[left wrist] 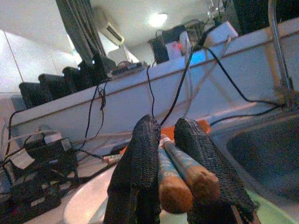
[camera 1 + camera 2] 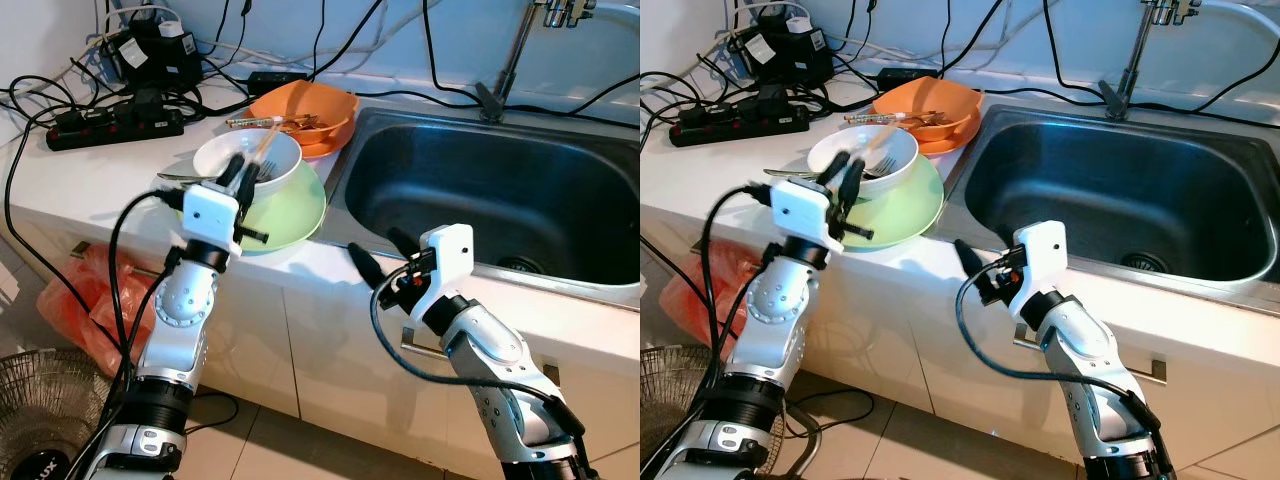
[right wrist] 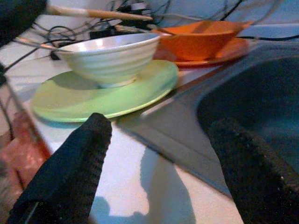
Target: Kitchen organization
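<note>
Two chopsticks (image 1: pixel 180 175) are pinched between the black fingers (image 1: pixel 140 163) of the left gripper (image 2: pixel 243 172), which hangs over the near rim of a white bowl (image 2: pixel 240 160); the sticks' wooden ends point back toward the wrist and their thin tips slant up and away over the bowl. The bowl sits on a light green plate (image 2: pixel 295 215) at the near edge of the white countertop (image 2: pixel 90 180), with a fork (image 2: pixel 880 166) lying inside it. Just beyond, an orange bowl (image 2: pixel 310 108) rests on an orange plate (image 2: pixel 322 147), holding more utensils. To the right lies the steel sink (image 2: pixel 500 190), its faucet (image 2: pixel 515 55) rising at the far side. The right gripper (image 2: pixel 380 255) hovers at the counter's near edge, between the green plate and the sink, its fingers (image 3: pixel 79 163) spread wide and holding nothing. Far left, a black power strip (image 2: pixel 110 125) and tangled cables (image 2: pixel 150 50) crowd the counter, and an orange plastic bag (image 2: pixel 85 300) hangs from a cabinet handle below.
</note>
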`<state>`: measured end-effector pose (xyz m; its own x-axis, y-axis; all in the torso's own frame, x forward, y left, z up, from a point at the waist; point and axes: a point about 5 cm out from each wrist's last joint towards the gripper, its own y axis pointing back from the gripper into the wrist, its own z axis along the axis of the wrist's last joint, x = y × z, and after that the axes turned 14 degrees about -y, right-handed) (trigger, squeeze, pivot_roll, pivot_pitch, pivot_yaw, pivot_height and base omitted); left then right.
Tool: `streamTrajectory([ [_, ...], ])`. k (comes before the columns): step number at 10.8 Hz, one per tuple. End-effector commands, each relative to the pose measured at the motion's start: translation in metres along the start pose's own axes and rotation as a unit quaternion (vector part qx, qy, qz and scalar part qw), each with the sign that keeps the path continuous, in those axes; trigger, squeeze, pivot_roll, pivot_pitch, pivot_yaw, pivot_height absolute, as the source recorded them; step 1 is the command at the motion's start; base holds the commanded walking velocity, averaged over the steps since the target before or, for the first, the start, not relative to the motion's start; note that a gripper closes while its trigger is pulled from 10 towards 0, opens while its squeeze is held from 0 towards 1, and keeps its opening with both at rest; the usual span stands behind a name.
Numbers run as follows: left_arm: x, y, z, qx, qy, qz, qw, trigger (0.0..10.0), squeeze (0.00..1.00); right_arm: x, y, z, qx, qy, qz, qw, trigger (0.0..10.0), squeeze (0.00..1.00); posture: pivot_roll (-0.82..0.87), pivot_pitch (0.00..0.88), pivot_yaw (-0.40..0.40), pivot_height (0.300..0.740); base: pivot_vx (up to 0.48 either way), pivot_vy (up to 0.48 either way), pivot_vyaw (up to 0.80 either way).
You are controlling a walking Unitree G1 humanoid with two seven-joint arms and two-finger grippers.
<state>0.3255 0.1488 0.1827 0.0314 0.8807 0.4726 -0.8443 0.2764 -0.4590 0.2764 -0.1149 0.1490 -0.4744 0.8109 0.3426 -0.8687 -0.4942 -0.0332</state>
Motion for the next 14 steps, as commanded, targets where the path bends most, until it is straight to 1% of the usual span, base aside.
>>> streamTrajectory([
  [1,0.005,-0.004,0.007,-0.017,-0.002,0.003,1.000,0.0,0.00,-0.004,-0.002,0.006,-0.013,0.010,-0.012,1.000,10.0,0.00,0.02,0.037,0.059,0.740,0.000,0.000,0.00],
  [2,0.012,-0.008,0.016,-0.033,0.010,0.011,0.999,0.0,0.00,-0.009,-0.002,0.007,-0.021,0.011,-0.036,0.999,10.0,0.00,0.02,0.035,0.060,0.740,0.000,0.000,0.00],
  [3,0.017,-0.014,0.022,-0.037,0.056,0.019,0.998,0.0,0.00,-0.012,-0.003,0.009,-0.021,-0.018,-0.045,0.999,10.0,0.00,0.03,0.034,0.057,0.740,0.000,0.000,0.00],
  [4,0.020,-0.020,0.021,-0.019,0.159,0.040,0.986,0.0,0.00,-0.015,-0.004,0.011,-0.027,-0.036,-0.051,0.998,10.0,0.00,0.03,0.033,0.056,0.740,0.000,0.000,0.00],
  [5,0.021,-0.026,0.023,-0.021,0.231,0.039,0.972,0.0,0.00,-0.016,-0.006,0.012,-0.031,-0.040,-0.053,0.997,10.0,0.00,0.02,0.030,0.058,0.740,0.000,0.000,0.00],
  [6,0.019,-0.031,0.030,-0.034,0.264,0.019,0.964,0.0,0.00,-0.016,-0.006,0.012,-0.033,-0.043,-0.054,0.997,10.0,0.00,0.02,0.030,0.058,0.740,0.000,0.000,0.00],
  [7,0.013,-0.036,0.038,-0.044,0.317,-0.002,0.947,0.0,0.00,-0.015,-0.006,0.011,-0.034,-0.052,-0.056,0.997,10.0,0.00,0.02,0.029,0.058,0.740,0.000,0.000,0.00],
  [8,0.006,-0.040,0.041,-0.038,0.392,-0.021,0.919,0.0,0.00,-0.015,-0.007,0.012,-0.039,-0.067,-0.057,0.995,10.0,0.00,0.02,0.027,0.059,0.740,0.000,0.000,0.00],
  [9,-0.001,-0.040,0.039,-0.018,0.457,-0.030,0.889,0.0,0.00,-0.013,-0.009,0.014,-0.047,-0.086,-0.055,0.994,10.0,0.00,0.02,0.026,0.061,0.740,0.000,0.000,0.00],
  [10,-0.011,-0.038,0.038,-0.002,0.524,-0.054,0.850,0.0,0.00,-0.011,-0.012,0.018,-0.054,-0.111,-0.048,0.991,10.0,0.00,0.02,0.026,0.065,0.740,0.000,0.000,0.00],
  [11,-0.021,-0.034,0.037,0.013,0.577,-0.072,0.814,0.0,0.00,-0.007,-0.013,0.022,-0.064,-0.144,-0.037,0.987,10.0,0.00,0.02,0.027,0.066,0.740,0.000,0.000,0.00],
  [12,-0.029,-0.029,0.033,0.034,0.634,-0.079,0.769,0.0,0.00,-0.005,-0.015,0.024,-0.072,-0.183,-0.029,0.980,10.0,0.00,0.02,0.028,0.065,0.740,0.000,0.000,0.00],
  [13,-0.037,-0.025,0.029,0.058,0.672,-0.086,0.734,0.0,0.00,-0.003,-0.016,0.027,-0.075,-0.207,-0.020,0.975,10.0,0.00,0.02,0.030,0.066,0.740,0.000,0.000,0.00],
  [14,-0.041,-0.023,0.029,0.065,0.699,-0.090,0.706,0.0,0.00,-0.001,-0.018,0.028,-0.076,-0.214,-0.015,0.974,10.0,0.00,0.01,0.032,0.065,0.740,0.000,0.000,0.00],
])
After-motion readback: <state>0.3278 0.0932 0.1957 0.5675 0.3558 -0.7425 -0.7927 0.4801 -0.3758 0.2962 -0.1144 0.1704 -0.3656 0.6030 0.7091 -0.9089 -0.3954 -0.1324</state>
